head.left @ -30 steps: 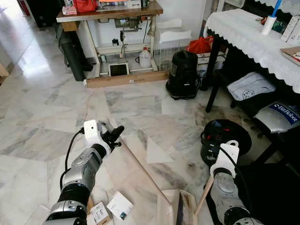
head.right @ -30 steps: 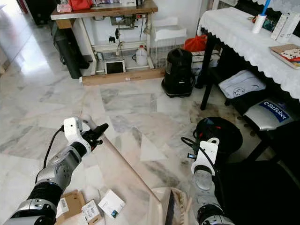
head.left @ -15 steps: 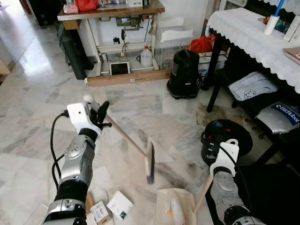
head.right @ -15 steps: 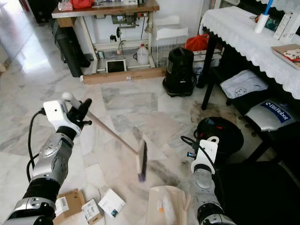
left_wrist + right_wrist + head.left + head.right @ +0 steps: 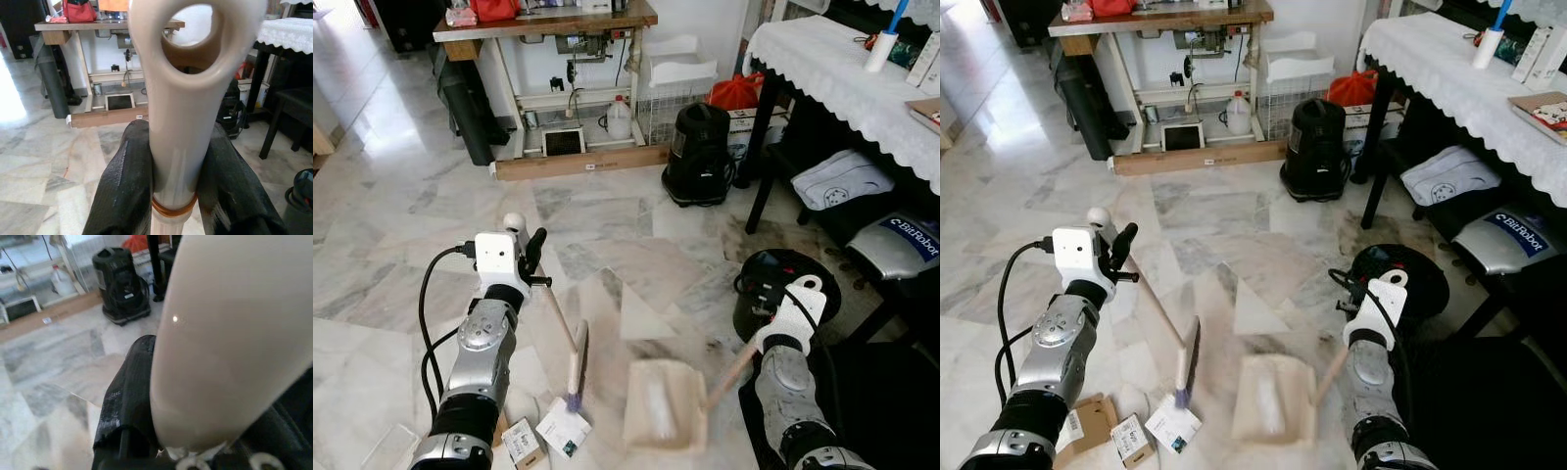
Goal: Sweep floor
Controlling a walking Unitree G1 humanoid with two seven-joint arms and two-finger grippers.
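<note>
Boxes [image 5: 543, 436] litter the floor [image 5: 401, 196] by the broom [image 5: 570, 357], clamped in the left gripper [image 5: 524, 257]; right gripper [image 5: 146, 396] grips the dustpan [image 5: 664, 403], now slid forward.

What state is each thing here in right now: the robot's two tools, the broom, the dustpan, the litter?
Left tool: shut on broom handle.
Right tool: shut on dustpan handle.
Broom: tilted, head down by the white card.
Dustpan: on the floor, blurred.
White card: flat on floor.
Small boxes: lying on floor.
</note>
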